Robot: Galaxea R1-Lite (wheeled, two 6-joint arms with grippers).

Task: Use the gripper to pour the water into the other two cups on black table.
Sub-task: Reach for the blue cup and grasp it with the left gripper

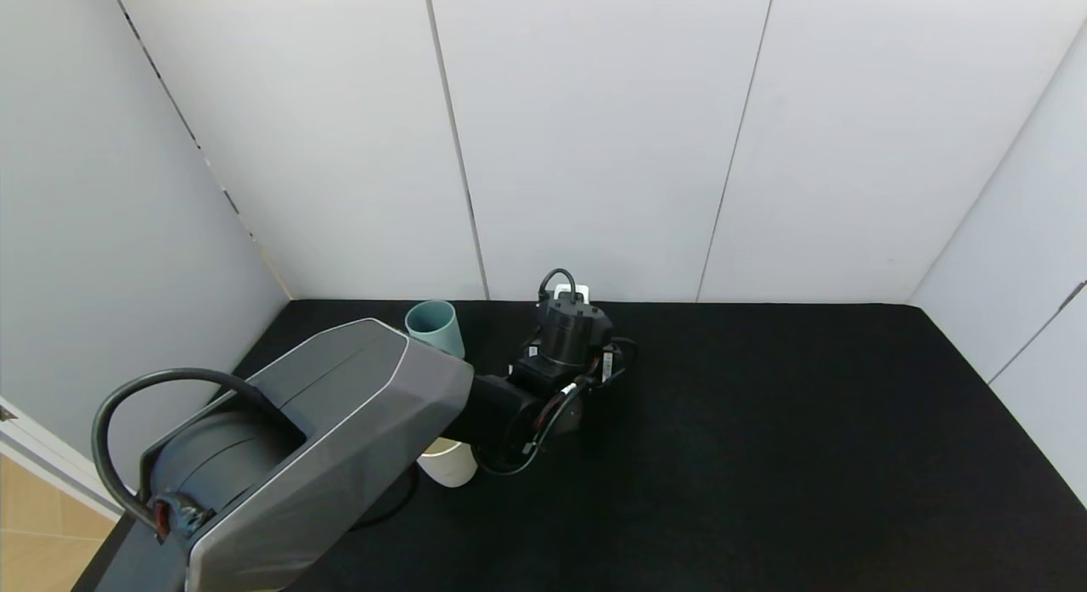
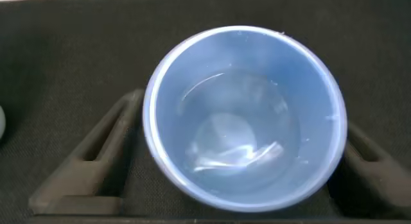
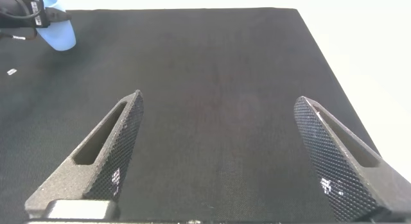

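Holding water (image 2: pixel 237 147), the light blue cup (image 2: pixel 244 115) sits between left tool (image 2: pixel 237 153) fingers.

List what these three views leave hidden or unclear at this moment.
- Head view: the cream cup is partly hidden under the left arm; the light blue cup is hidden behind the wrist.
- Left wrist view: the left pincer flanks the light blue cup; contact is unclear.
- Head view: the right pincer is out of frame.
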